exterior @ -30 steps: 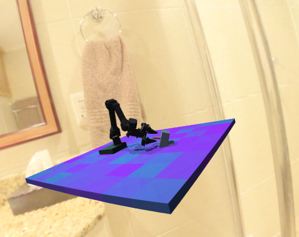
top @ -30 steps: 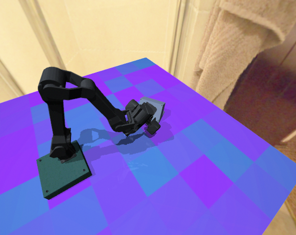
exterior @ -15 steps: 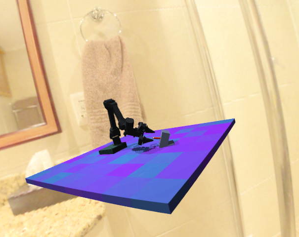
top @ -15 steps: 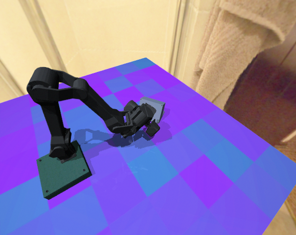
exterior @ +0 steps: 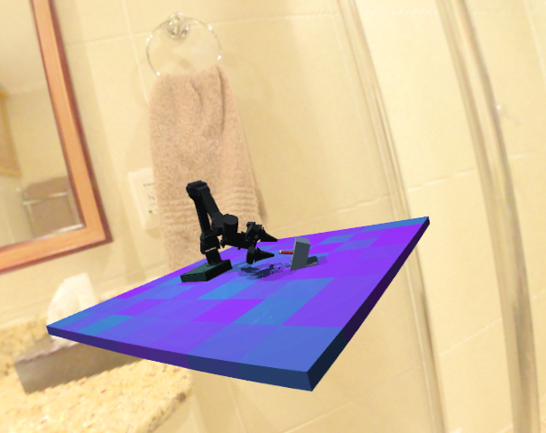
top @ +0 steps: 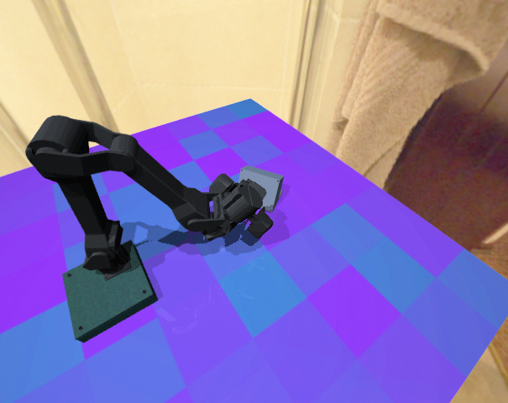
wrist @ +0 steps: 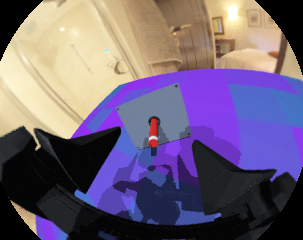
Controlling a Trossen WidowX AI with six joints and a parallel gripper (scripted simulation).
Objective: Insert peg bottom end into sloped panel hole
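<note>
- Tool [top: 262, 203] [exterior: 275, 246] [wrist: 157, 136] spread wide, nothing in its grip; near centre in the top view, near centre in the exterior view.
- Red peg [exterior: 285, 252] [wrist: 154, 132], white band near its outer end, one end in the hole of the grey panel [top: 273, 184] [exterior: 300, 253] [wrist: 136, 117]; depth cannot be told.
- Wrist view: peg at mid-frame, dark fingers lower left and lower right, apart from it.
- Panel leans on the checkered tabletop [top: 353, 312] [exterior: 208, 336] [wrist: 211, 100].
</note>
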